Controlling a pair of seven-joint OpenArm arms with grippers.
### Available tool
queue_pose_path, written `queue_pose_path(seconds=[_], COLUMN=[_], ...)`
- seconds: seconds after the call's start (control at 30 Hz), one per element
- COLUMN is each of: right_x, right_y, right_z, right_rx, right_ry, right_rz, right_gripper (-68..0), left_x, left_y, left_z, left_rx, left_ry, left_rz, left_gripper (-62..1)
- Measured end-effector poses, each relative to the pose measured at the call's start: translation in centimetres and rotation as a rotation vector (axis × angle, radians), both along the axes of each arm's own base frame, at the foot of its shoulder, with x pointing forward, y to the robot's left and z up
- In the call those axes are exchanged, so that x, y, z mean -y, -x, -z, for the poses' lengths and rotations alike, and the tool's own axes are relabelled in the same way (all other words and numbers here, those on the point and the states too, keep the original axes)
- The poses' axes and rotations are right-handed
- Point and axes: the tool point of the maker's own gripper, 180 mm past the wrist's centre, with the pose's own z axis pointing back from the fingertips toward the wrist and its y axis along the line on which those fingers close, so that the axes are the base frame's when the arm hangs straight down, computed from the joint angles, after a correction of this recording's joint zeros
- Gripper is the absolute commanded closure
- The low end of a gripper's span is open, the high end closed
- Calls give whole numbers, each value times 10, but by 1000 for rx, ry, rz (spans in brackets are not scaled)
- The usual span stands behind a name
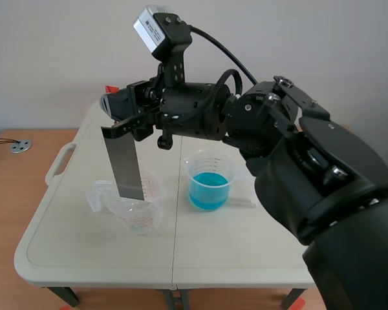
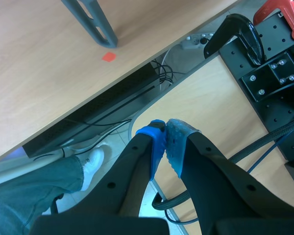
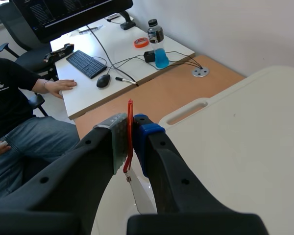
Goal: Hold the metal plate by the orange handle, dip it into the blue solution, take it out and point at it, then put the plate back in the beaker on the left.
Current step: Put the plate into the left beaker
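My right gripper [image 1: 121, 115] comes in from the right and is raised over the table's left half. It is shut on the thin orange handle [image 3: 130, 134], which is pressed between its pads. The grey metal plate [image 1: 125, 161] hangs straight down from the handle. Its lower edge sits at the mouth of the clear empty beaker [image 1: 142, 213] on the left. In the right wrist view a strip of the plate [image 3: 139, 196] shows under the fingers. The beaker of blue solution [image 1: 210, 184] stands to the right of the plate. My left gripper [image 2: 165, 142] is shut on nothing, off the table and facing the floor.
The white folding table [image 1: 84, 258] has a carry handle [image 1: 58, 165] at its left edge. A person [image 3: 19, 112] sits at a desk with a keyboard [image 3: 85, 62] beyond the table. Cables [image 2: 161, 73] and a shoe [image 2: 93, 164] lie under my left gripper.
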Motion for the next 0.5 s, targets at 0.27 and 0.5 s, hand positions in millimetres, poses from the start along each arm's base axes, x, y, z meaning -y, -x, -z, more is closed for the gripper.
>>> queue_pose_path(seconds=[0.27,0.5], right_x=[8,8], right_y=[12,17], right_z=[26,33], right_rx=[-59,-81], right_ry=[41,49], right_rz=[-5,-6], right_gripper=[-13,-13], left_x=[0,0], left_y=[0,0], left_z=[0,0], left_rx=[0,0], left_ry=[0,0], left_rz=[0,0], left_gripper=[-45,-45])
